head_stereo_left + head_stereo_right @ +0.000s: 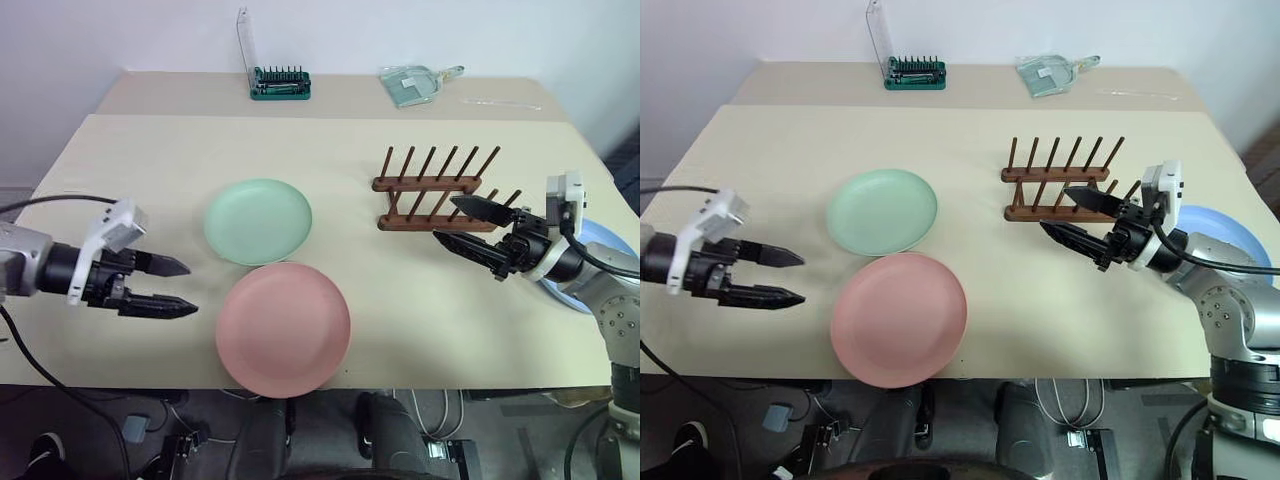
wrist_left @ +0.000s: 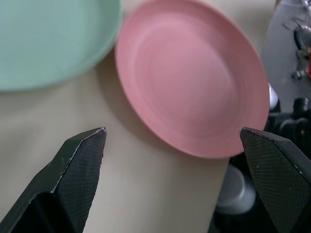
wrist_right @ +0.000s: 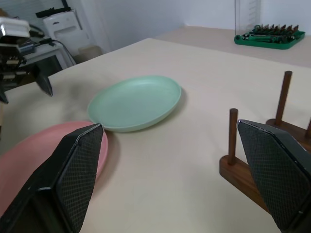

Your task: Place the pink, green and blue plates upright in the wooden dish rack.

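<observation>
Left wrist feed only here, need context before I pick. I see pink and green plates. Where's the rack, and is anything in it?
Observer: The wooden dish rack stands across the table on the robot's right; all its slots are empty.
Operator: Blue plate?
Observer: The blue plate lies flat at the table's right edge, behind the right arm.
Operator: Right gripper busy?
Observer: No. The right gripper hangs just in front of the rack, jaws open, holding nothing.
Operator: Is pink overhanging?
Observer: The pink plate lies at the near edge, its rim about at the lip, touching the green plate.
</observation>
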`<state>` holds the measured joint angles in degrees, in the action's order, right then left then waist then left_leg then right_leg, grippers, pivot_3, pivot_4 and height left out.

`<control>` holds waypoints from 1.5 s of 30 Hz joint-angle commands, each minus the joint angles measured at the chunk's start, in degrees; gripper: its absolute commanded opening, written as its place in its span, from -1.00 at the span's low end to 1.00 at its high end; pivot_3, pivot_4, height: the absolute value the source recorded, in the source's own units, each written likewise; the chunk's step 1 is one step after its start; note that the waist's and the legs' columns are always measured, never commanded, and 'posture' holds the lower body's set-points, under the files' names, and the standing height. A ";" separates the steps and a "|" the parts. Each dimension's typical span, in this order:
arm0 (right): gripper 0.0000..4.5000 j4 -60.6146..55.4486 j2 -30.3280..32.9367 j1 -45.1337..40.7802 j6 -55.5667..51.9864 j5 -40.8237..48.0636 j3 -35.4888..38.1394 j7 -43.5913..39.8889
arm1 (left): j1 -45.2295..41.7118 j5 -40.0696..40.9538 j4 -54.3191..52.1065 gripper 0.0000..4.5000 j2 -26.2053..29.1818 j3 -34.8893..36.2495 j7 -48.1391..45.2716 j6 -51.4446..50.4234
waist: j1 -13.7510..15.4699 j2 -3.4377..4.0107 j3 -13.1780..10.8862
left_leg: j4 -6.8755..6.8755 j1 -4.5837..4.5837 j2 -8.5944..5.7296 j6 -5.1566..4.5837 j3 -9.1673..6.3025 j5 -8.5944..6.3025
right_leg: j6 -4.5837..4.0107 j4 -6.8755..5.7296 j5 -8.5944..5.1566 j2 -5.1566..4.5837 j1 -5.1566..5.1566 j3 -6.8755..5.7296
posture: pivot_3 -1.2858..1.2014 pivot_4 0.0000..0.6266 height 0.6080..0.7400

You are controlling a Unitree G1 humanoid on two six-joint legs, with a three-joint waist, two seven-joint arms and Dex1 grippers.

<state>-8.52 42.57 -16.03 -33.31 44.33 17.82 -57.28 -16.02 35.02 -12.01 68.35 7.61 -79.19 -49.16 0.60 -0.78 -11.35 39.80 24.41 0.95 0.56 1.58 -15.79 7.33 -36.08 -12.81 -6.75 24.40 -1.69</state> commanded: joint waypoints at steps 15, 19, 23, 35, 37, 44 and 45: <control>0.99 -0.90 -1.16 -0.52 3.19 -2.02 -0.62 0.12 | -28.19 20.54 15.95 1.00 -3.18 -18.92 22.68 -43.34 | 0.01 -0.14 -0.03 | 0.00 -0.01 -0.02 0.00 -0.06 0.00 | 0.04 -0.05 -0.01 0.00 -0.03 0.00 | 0.03 -0.52 0.76; 0.99 -1.55 -1.32 0.08 3.45 -2.09 -0.30 0.64 | -28.31 29.86 16.91 1.00 -3.00 -22.93 31.64 -43.34 | -0.68 -0.13 -0.03 | -0.03 0.00 -0.01 0.00 -0.05 0.00 | 0.04 -0.04 -0.01 0.00 0.02 0.04 | 0.03 -0.52 0.76; 0.99 -2.10 -1.26 0.98 3.91 -2.14 -0.14 1.02 | -28.50 38.81 16.73 1.00 -2.76 -25.04 38.55 -43.34 | -0.93 -0.13 -0.03 | -0.03 -0.01 -0.01 0.01 -0.07 0.01 | 0.04 -0.05 -0.01 -0.01 0.02 0.04 | 0.03 -0.52 0.76; 1.00 -2.07 -1.21 1.61 5.38 -2.52 -0.27 1.83 | -23.92 49.64 15.63 -0.35 -3.95 -27.40 52.82 -43.34 | -1.09 -0.13 -0.03 | -0.04 -0.02 -0.02 0.02 -0.05 0.01 | 0.03 -0.05 -0.01 -0.02 0.02 0.04 | 0.03 -0.52 0.76; 1.00 -2.12 -1.14 1.74 5.47 -2.56 -0.17 1.82 | -23.45 50.88 15.31 -0.74 -3.86 -27.19 54.16 -43.34 | -0.99 -0.13 -0.03 | -0.03 -0.01 -0.02 0.03 -0.05 0.02 | 0.03 -0.05 -0.01 -0.02 0.02 0.04 | 0.03 -0.52 0.76; 1.00 -2.10 -1.13 1.74 5.84 -2.89 -0.27 1.95 | -23.40 53.44 16.68 -0.98 -4.04 -25.58 57.19 -43.34 | -1.06 -0.13 -0.03 | -0.04 -0.02 -0.03 0.03 -0.05 0.02 | 0.02 -0.04 -0.02 -0.02 0.01 0.03 | 0.03 -0.52 0.76; 1.00 -2.05 -1.12 1.71 5.87 -2.89 -0.29 1.97 | -23.49 53.73 16.97 -0.98 -4.24 -25.40 57.65 -43.34 | -1.05 -0.13 -0.03 | -0.04 -0.02 -0.03 0.03 -0.04 0.02 | 0.02 -0.04 -0.02 -0.02 0.01 0.03 | 0.03 -0.52 0.76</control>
<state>-8.86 41.42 -14.12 -28.36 41.24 16.10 -55.42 -38.95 86.92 4.54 64.05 -19.61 -22.02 -92.22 -0.45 -0.91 -11.38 39.76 24.39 0.92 0.59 1.54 -15.77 7.36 -36.12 -12.82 -6.77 24.42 -1.66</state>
